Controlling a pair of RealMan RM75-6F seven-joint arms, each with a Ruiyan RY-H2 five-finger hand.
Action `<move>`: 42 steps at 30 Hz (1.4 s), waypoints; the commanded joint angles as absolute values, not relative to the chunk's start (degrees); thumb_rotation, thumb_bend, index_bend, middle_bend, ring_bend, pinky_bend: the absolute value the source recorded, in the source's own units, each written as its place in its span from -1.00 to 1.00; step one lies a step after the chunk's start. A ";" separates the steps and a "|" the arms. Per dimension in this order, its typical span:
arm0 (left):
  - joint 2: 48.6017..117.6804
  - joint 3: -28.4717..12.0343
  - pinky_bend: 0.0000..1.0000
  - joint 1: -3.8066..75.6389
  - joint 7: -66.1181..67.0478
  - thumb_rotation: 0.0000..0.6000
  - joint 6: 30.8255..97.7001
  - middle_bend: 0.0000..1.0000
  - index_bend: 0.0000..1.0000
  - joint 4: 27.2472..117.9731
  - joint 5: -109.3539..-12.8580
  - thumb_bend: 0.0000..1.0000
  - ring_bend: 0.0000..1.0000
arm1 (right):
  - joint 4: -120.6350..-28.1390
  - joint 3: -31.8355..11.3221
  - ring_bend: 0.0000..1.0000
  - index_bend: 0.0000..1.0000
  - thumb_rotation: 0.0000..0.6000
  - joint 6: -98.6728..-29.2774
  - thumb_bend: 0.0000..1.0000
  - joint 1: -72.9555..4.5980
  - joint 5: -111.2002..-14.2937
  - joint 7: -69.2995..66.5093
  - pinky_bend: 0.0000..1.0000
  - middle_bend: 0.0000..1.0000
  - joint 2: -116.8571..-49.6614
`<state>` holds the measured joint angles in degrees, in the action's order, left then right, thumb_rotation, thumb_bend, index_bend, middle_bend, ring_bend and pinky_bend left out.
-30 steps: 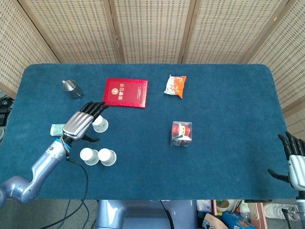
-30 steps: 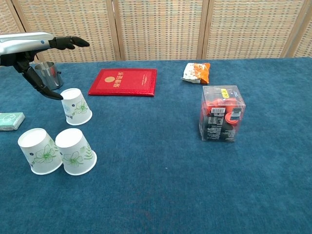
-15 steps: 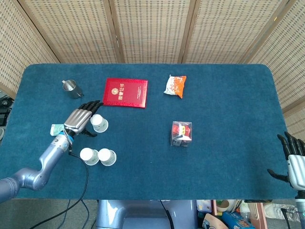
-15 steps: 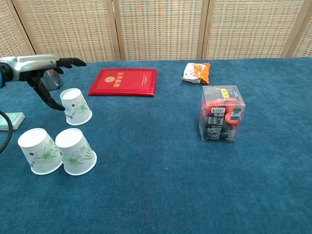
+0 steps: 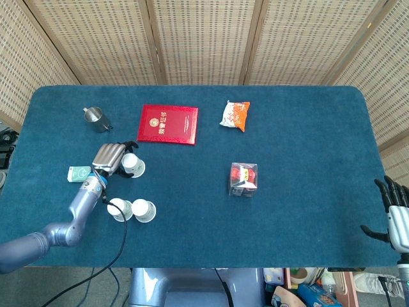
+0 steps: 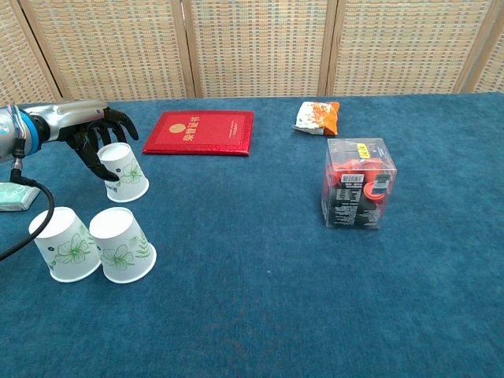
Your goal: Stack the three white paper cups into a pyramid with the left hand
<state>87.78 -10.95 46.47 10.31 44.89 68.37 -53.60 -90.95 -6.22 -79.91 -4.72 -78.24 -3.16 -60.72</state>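
Observation:
Three white paper cups with green leaf prints stand upside down on the blue table. Two of them (image 5: 119, 209) (image 5: 144, 210) touch side by side near the front left; in the chest view they are the left cup (image 6: 64, 243) and the right cup (image 6: 122, 244). The third cup (image 5: 133, 165) (image 6: 124, 172) stands behind them. My left hand (image 5: 110, 158) (image 6: 98, 138) wraps around this third cup from its left, fingers curved over its far side and thumb low against its near side. The cup still stands on the table. My right hand (image 5: 396, 214) hangs open off the table's right front corner.
A red booklet (image 5: 169, 124) (image 6: 201, 131) lies behind the third cup. A metal cup (image 5: 96, 118) stands at the back left, and a green packet (image 5: 78, 173) (image 6: 14, 196) lies left of my hand. A snack bag (image 5: 235, 115) and a clear box (image 5: 243, 179) (image 6: 359, 183) sit further right.
My left hand has come down from above the third cup, and its straight fingers have curled around it. The cups and my right hand have stayed put.

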 commanded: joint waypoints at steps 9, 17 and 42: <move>89.58 -11.63 -0.19 46.67 11.88 1.00 45.76 -0.03 -0.09 66.99 -52.46 -0.64 -0.08 | -90.74 -6.30 -1.00 -1.00 1.00 -79.91 -1.00 -4.75 -78.10 -3.23 -1.00 -1.00 -60.85; 87.51 -12.89 -0.19 45.64 9.41 1.00 47.89 -0.02 -0.09 69.43 -54.63 -0.63 -0.08 | -90.72 -6.40 -1.00 -1.00 1.00 -80.16 -1.00 -4.56 -78.10 -4.08 -1.00 -1.00 -60.52; 59.06 0.72 -0.19 33.48 -18.37 1.00 62.42 -0.01 -0.09 95.40 -96.47 -0.63 -0.07 | -91.81 -5.88 -1.00 -1.00 1.00 -81.21 -1.00 -4.51 -79.10 -0.49 -1.00 -1.00 -61.36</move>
<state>59.24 0.37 33.77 -18.37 62.07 95.11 -96.13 -91.81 -5.88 -81.20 -4.51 -79.10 -0.49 -61.35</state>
